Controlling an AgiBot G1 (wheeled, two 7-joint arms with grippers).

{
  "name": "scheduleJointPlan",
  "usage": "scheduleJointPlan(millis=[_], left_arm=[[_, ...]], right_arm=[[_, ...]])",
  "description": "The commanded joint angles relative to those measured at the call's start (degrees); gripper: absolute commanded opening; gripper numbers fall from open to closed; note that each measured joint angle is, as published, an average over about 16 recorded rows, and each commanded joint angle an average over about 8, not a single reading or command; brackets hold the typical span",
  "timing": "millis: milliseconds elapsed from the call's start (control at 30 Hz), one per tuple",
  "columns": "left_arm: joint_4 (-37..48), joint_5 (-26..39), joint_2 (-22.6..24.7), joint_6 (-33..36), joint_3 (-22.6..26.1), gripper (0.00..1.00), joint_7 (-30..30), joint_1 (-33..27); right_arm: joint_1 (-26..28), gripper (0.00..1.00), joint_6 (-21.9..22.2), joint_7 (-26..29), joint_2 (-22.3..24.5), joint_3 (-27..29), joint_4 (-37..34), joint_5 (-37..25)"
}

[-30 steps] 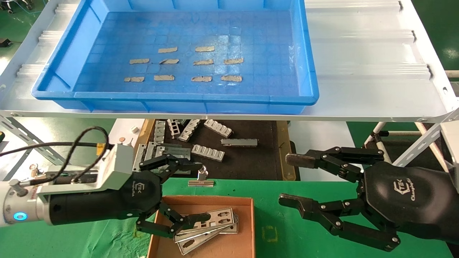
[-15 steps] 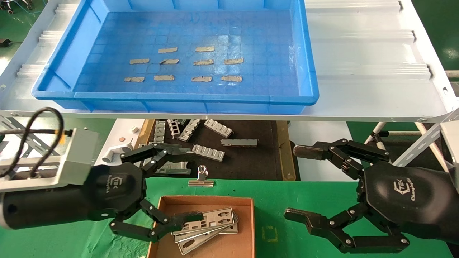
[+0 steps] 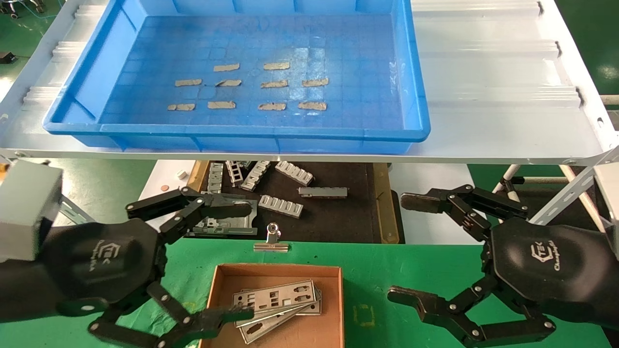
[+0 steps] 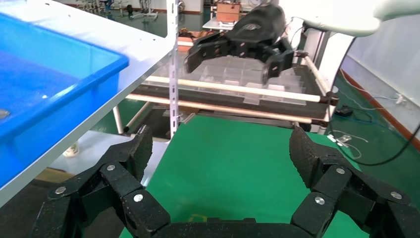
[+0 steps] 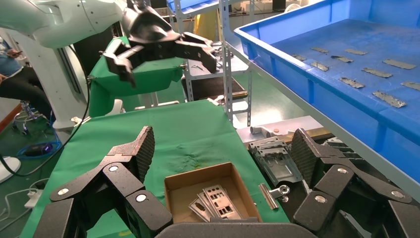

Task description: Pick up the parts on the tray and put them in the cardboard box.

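The parts are silver punched plates lying overlapped inside the cardboard box on the green cloth; they also show in the right wrist view as plates in the box. The blue tray on the white shelf holds only small grey strips. My left gripper is open at the box's left side, its lower finger just over the box's left edge, holding nothing. My right gripper hangs open to the right of the box, empty.
Grey tape-like strips lie on the tray floor. Behind the box, a dark mat carries ribbed metal pieces, with a binder clip at the cloth's edge. The white shelf overhangs this area.
My left gripper has drawn back to the left, off the plates, staying open. The plates stay in the box. My right gripper opened wider in place.
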Motion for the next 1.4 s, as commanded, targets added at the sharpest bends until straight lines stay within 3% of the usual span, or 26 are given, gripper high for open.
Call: scheduleJointPlan(millis=[33, 1400], left_arm=[[-1.19, -0.42, -0.52, 0.37, -1.12, 1.00, -1.01, 0.47], [-1.47, -0.53, -0.67, 0.44, -1.43, 1.00, -1.28, 0.62]], right_arm=[[0.00, 1.00, 0.00, 0.00, 0.00, 0.00, 0.00, 0.00], [-0.01, 1.00, 0.01, 0.00, 0.00, 0.01, -0.01, 0.00]])
